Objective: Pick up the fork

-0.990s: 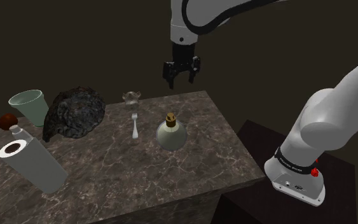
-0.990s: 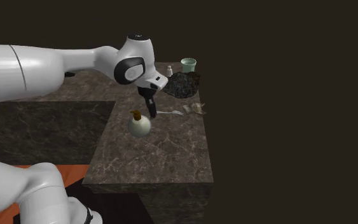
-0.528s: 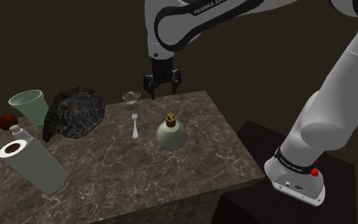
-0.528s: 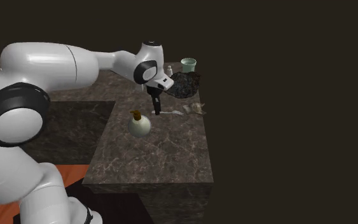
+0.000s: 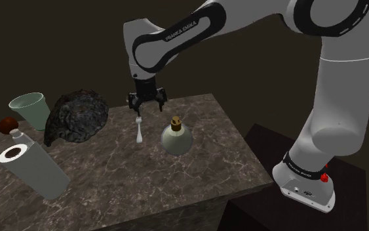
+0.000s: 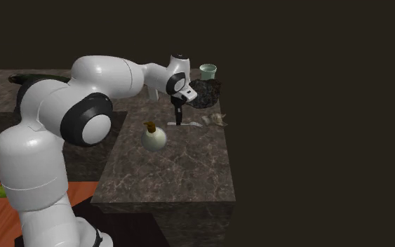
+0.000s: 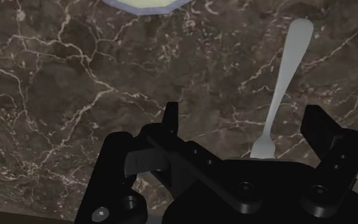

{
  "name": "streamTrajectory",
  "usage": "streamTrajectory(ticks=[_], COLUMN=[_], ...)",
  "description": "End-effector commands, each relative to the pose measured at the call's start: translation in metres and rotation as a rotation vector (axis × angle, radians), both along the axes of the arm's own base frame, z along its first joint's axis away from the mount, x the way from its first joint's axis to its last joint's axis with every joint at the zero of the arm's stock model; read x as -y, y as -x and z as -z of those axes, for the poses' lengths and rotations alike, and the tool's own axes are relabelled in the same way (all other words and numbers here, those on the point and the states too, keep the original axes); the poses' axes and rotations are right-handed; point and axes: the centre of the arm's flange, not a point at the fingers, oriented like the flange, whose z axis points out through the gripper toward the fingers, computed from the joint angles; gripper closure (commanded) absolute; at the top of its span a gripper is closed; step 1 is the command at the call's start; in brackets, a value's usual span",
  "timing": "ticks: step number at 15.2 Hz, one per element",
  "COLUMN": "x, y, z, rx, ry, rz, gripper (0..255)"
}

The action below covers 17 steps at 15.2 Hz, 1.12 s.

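Observation:
A pale silver fork lies flat on the dark marble table, between a dark lumpy object and a round flask. My black gripper hangs open just above the fork's pronged end, pointing straight down. In the wrist view the fork runs away from the gripper, with its pronged end between the spread fingers, nearer one of them and touching neither. From the second exterior view the gripper stands over the fork.
A round pale flask with a brown stopper stands close beside the fork. A dark lumpy object, a green cup and a tilted pale bottle sit toward the shoulder view's left. A small shell-like piece lies past the fork.
The arm swung toward the shoulder view's left and came down, from above the table's far edge to just over the fork's pronged end. The fingers stayed open.

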Motion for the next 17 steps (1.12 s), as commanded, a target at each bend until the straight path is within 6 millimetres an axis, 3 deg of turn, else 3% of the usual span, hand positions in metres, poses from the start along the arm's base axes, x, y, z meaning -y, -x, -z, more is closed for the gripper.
streamTrajectory(ticks=[1, 5, 13, 15, 16, 17], x=[-0.014, -0.037, -0.038, -0.038, -0.038, -0.038], y=[-0.019, -0.056, -0.059, -0.059, -0.059, -0.059], z=[0.018, 0.052, 0.094, 0.094, 0.094, 0.094], rx=[-0.016, -0.047, -0.049, -0.049, -0.049, -0.049], ry=[-0.003, -0.01, -0.01, -0.01, -0.01, -0.01], rz=[0.029, 0.082, 0.086, 0.086, 0.086, 0.086], gripper=[0, 0, 0, 0, 255, 255])
